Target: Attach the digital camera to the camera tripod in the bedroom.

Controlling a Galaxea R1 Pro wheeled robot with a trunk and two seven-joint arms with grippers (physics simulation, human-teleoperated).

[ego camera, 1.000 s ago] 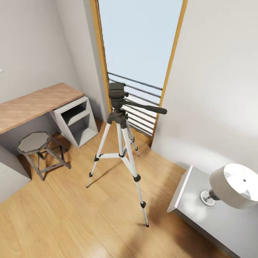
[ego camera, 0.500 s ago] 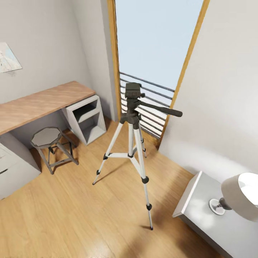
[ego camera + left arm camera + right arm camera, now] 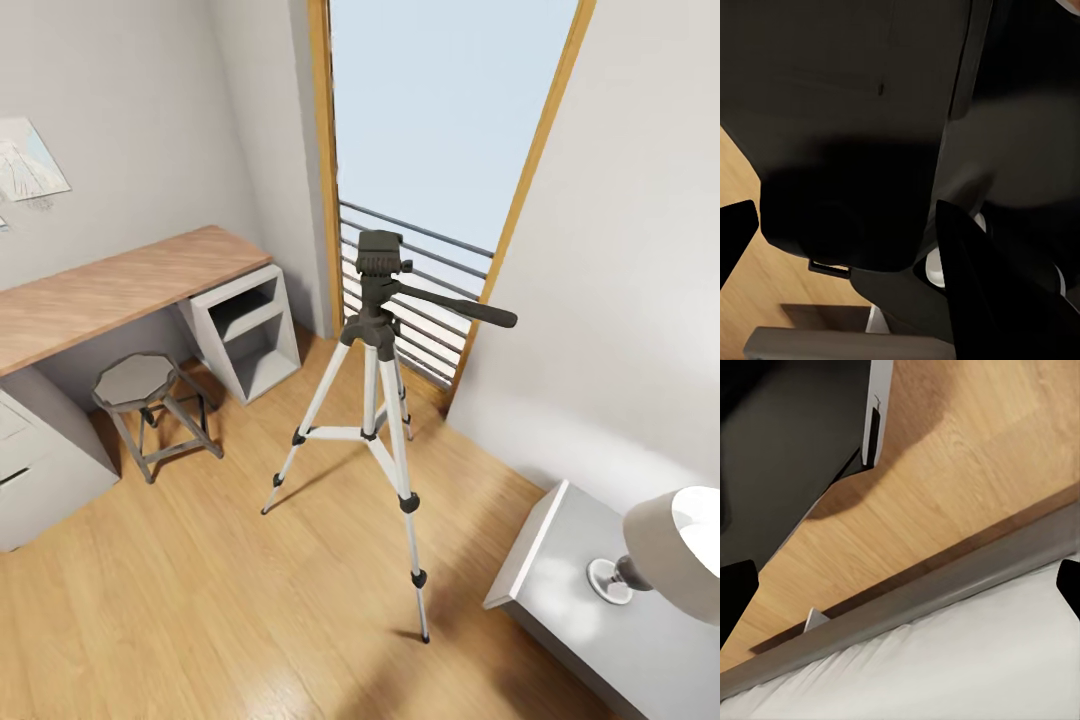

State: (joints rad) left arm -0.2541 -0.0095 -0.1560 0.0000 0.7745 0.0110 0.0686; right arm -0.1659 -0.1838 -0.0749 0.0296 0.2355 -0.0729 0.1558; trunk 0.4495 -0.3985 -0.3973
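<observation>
- The bedroom's light wood floor (image 3: 200, 590) spreads under everything in the head view, with grey walls and a tall wood-framed window (image 3: 450, 110) at the back.
- The bed (image 3: 967, 660) shows in the right wrist view as a white mattress over a grey frame edge, close beyond the right gripper (image 3: 900, 577); its two dark fingertips sit at opposite picture edges, spread wide with nothing between them.
- The wood-topped desk (image 3: 120, 285) runs along the wall.
- The camera tripod (image 3: 375, 400) stands upright on the floor before the window, legs splayed, black head and pan handle on top.
- A grey nightstand (image 3: 590, 610) carries a white lamp (image 3: 675, 550).
- A grey stool (image 3: 140, 385) stands under the desk.
- The left gripper (image 3: 847, 247) holds the dark digital camera; fingertips apart.
</observation>
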